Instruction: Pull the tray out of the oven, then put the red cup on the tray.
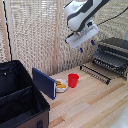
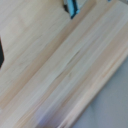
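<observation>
One red cup [image 1: 73, 80], small, plain and tapered, stands on the table [image 1: 95, 102] beside a white bowl [image 1: 60, 86]. The oven [image 1: 112, 56] sits open, tray [image 1: 111, 62] seemingly inside. The gripper [image 1: 86, 45] hangs high, apparently spread, empty.

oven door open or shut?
Open: the oven door lies folded down, bar handle out front, tray bars exposed.

The matt pale wooden table [image 1: 95, 102] bears a glossy red cup [image 1: 73, 80] and dark metal tray [image 1: 111, 62].
</observation>
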### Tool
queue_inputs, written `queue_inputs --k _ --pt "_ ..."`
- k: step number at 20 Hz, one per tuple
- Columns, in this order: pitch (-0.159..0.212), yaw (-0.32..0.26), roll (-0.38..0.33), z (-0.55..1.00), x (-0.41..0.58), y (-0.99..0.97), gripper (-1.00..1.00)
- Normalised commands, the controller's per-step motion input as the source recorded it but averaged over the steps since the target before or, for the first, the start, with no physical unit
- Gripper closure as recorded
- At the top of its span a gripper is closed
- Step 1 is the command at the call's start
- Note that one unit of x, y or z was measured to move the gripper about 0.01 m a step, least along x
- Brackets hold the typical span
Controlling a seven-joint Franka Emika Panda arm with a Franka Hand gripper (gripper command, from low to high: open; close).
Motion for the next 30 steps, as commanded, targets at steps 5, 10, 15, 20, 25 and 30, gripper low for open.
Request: queue_inputs --k 5,10,15,20,25,30 --pt "-0.202 -0.081 0.342 0.0 -0.331 0.09 -1.0" --pt "-0.06 -0.049 0.259 -0.13 -0.459 -0.03 -1.0" --pt "-0.013 -0.021 0.179 -0.35 -0.376 -0.02 -1.0" --pt "-0.094 0.029 0.08 -0.44 -0.055 -0.17 -1.0" --pt "-0.15 0.06 0.128 -0.45 0.0 -0.24 -1.0" --pt "-0.143 0.029 0.174 -0.51 -0.002 -0.05 -1.0"
